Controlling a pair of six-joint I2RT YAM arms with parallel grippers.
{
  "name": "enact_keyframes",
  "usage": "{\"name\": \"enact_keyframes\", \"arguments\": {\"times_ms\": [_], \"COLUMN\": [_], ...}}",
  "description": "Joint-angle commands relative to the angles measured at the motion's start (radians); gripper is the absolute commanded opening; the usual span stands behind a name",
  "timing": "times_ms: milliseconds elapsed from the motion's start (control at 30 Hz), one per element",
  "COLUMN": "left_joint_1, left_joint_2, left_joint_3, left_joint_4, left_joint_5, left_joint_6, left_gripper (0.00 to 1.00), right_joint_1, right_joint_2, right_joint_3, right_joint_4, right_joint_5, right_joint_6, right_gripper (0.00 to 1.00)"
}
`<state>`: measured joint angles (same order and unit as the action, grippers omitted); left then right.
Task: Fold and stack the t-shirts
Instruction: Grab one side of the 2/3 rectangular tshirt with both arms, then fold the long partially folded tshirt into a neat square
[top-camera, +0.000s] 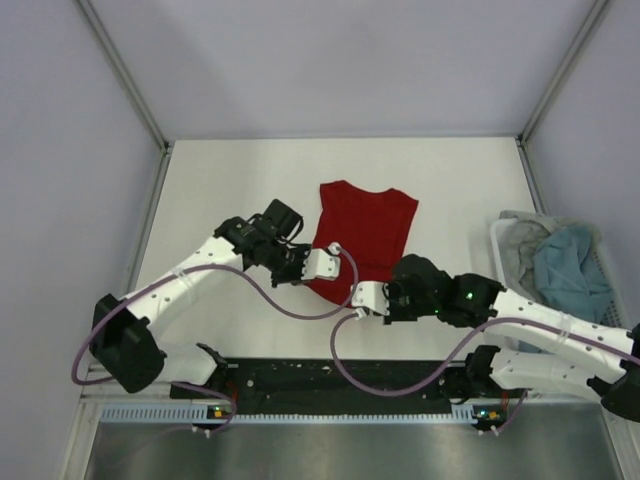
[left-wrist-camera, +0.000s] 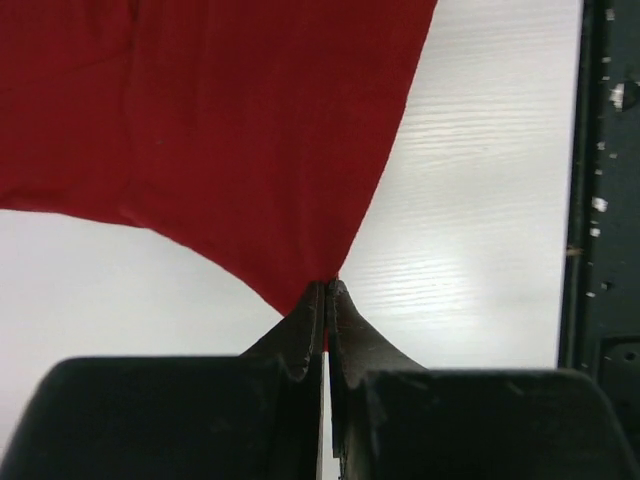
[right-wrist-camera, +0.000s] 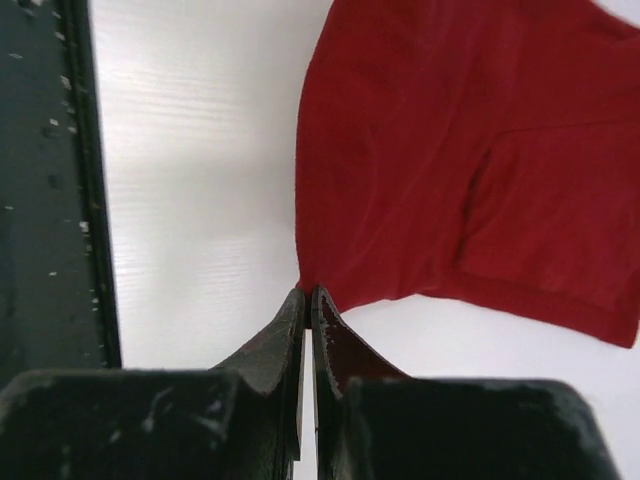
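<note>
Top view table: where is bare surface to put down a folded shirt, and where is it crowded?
Bare table lies between the left wall and the red t-shirt, beyond the left arm; also between that shirt and the basket, and along the back wall. Crowded: the near edge, where it, the right arm and cables cross.

A red t-shirt lies on the middle of the white counter. The left gripper and the right gripper both sit at its near edge. At the right, a white basket holds a grey t-shirt and a teal t-shirt.
</note>
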<state>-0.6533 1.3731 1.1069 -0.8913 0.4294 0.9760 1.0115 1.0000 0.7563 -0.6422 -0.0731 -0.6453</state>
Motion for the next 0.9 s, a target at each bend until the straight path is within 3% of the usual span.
{"name": "enact_keyframes", "arguments": {"times_ms": [0, 133, 300, 433, 600, 867], "left_joint_1": [-0.037, -0.039, -0.034, -0.003, 0.063, 0.106], "left_joint_2": [-0.098, -0.131, -0.106, -0.060, 0.036, 0.271], "left_joint_3": [0.070, 0.172, 0.258, 0.283, 0.344, 0.522], "left_joint_4": [-0.216, -0.290, -0.227, -0.092, 0.023, 0.123], "left_joint_5": [0.005, 0.003, -0.096, -0.194, -0.210, -0.267], "left_joint_6": [-0.062, -0.115, -0.197, -0.261, -0.283, -0.284], "left_gripper": [0.00, 0.00, 0.00, 0.00, 0.00, 0.00], "right_joint_1": [0.070, 0.073, 0.053, -0.123, -0.367, -0.620], "right_joint_2": [-0.093, -0.150, -0.184, -0.176, -0.132, 0.113], "right_joint_3": [0.110, 0.153, 0.181, 0.183, 0.140, 0.166], "right_joint_4": [-0.152, -0.159, -0.122, -0.036, 0.136, 0.300], "right_joint_5": [-0.037, -0.083, -0.013, -0.071, -0.108, -0.198], "right_joint_6": [0.096, 0.116, 0.139, 0.187, 0.239, 0.299], "right_gripper": [0.00, 0.00, 0.00, 0.00, 0.00, 0.00]}}
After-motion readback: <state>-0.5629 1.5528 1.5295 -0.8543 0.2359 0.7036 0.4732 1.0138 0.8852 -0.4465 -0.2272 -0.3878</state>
